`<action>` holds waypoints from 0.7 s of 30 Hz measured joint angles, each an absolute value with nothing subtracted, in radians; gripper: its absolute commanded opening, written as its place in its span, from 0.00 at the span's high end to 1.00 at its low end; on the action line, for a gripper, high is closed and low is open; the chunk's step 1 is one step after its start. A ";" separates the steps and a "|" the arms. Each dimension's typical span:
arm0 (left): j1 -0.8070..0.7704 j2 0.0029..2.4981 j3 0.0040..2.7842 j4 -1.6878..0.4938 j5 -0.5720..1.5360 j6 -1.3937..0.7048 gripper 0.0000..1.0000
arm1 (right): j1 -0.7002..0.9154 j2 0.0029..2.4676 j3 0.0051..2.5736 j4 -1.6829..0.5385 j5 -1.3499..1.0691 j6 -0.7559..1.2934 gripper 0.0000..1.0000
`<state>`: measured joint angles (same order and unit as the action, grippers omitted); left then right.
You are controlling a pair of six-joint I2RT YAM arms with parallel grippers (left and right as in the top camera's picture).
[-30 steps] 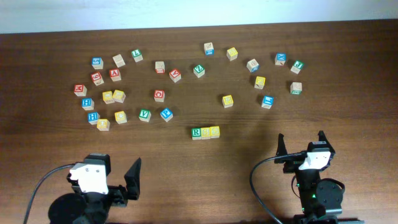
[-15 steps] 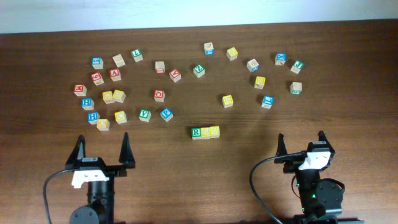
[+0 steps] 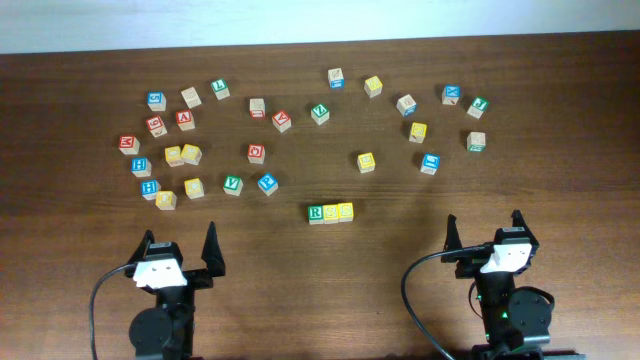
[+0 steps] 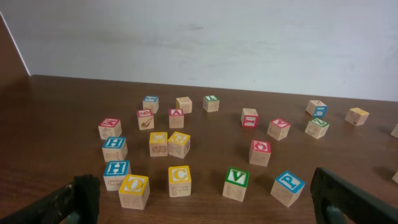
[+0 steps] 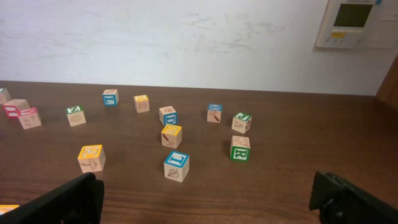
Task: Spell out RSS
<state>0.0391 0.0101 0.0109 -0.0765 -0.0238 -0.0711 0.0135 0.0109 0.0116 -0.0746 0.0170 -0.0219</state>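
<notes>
Three letter cubes stand touching in a row in the overhead view: a green-faced R cube (image 3: 316,212), then two yellow-faced cubes (image 3: 331,212) (image 3: 345,210). My left gripper (image 3: 179,246) is open and empty, near the table's front edge, left of the row. My right gripper (image 3: 485,229) is open and empty, to the row's lower right. The row is out of the left wrist view. In the right wrist view only a yellow cube's corner (image 5: 7,210) shows at the left edge.
Many other letter cubes lie scattered across the far half of the table. The left wrist view shows a green V cube (image 4: 236,182), yellow C (image 4: 180,180) and O (image 4: 134,190) cubes. The right wrist view shows a blue cube (image 5: 176,165) and a green cube (image 5: 240,148).
The left arm has swung round from a turned-aside pose to face the cubes and settled lower. The right arm and the cubes have not moved.
</notes>
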 measured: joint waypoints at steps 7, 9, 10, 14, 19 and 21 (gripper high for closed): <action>0.039 0.010 0.011 -0.078 -0.019 -0.022 0.01 | 0.014 0.011 0.012 -0.075 0.017 -0.022 0.02; 0.039 0.010 0.011 -0.078 -0.019 -0.019 0.01 | 0.014 0.011 0.012 -0.075 0.017 -0.022 0.02; 0.039 0.010 0.011 -0.078 -0.019 -0.019 0.01 | 0.014 0.011 0.012 -0.075 0.017 -0.022 0.02; 0.039 0.010 0.011 -0.078 -0.019 -0.019 0.01 | 0.014 0.011 0.012 -0.075 0.017 -0.022 0.02; 0.039 0.010 0.011 -0.078 -0.019 -0.019 0.01 | 0.014 0.011 0.012 -0.075 0.017 -0.022 0.02; 0.039 0.010 0.011 -0.078 -0.019 -0.019 0.01 | 0.014 0.011 0.012 -0.075 0.017 -0.022 0.02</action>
